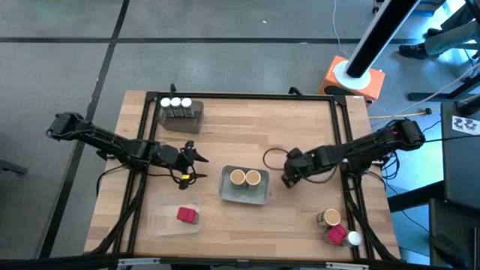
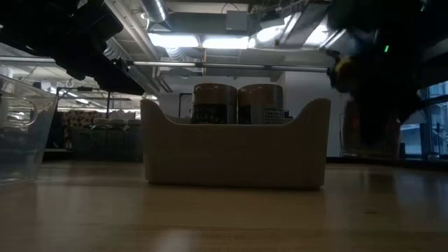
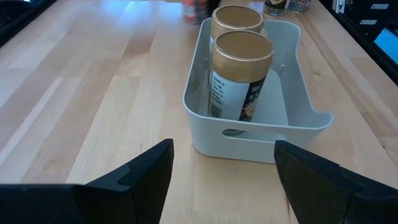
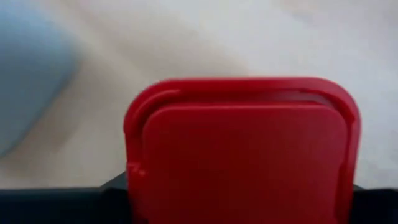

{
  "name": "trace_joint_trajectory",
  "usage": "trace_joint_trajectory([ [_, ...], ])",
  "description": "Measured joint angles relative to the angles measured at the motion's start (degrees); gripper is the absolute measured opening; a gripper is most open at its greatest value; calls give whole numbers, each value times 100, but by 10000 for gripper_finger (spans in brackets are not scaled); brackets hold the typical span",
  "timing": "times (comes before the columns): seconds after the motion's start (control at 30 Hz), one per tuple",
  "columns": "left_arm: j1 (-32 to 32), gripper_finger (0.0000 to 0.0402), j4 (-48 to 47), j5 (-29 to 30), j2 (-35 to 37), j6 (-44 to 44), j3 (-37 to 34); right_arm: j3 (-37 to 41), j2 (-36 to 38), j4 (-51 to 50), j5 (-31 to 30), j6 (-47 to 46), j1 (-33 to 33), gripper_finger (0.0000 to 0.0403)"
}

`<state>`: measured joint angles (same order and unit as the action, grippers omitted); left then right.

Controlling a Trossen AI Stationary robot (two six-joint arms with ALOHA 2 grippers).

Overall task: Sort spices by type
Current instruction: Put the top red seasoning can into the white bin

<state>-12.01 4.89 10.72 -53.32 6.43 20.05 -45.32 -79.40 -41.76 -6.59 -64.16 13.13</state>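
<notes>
High view: the left gripper (image 1: 196,166), fingers spread and empty, sits left of the grey tray (image 1: 245,196) holding two tan-lidded jars (image 1: 245,178). The right gripper (image 1: 286,178), right of centre, clamps a red box (image 4: 239,149).

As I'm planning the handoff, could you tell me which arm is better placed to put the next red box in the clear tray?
Right, likely: the right gripper already holds a red box; the left gripper, nearer the clear tray, is open and empty.
</notes>
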Motion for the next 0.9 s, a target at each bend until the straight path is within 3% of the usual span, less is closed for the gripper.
trace_joint_trajectory([
  [0.27, 0, 263, 5, 0, 0, -47, 0, -785, 0, 1089, 230, 55, 1125, 185],
  [0.47, 2, 263, 33, 2, 1, -59, 0, -1095, 0, 2294, -585, 726, 1755, 185],
  [0.6, 2, 263, 30, 20, 0, -60, 0, -1104, -147, 3098, -979, 1338, 1841, 185],
  [0.9, 2, 263, 28, 20, 1, -44, 0, -1149, -1031, 4816, -932, 2402, 1834, 185],
])
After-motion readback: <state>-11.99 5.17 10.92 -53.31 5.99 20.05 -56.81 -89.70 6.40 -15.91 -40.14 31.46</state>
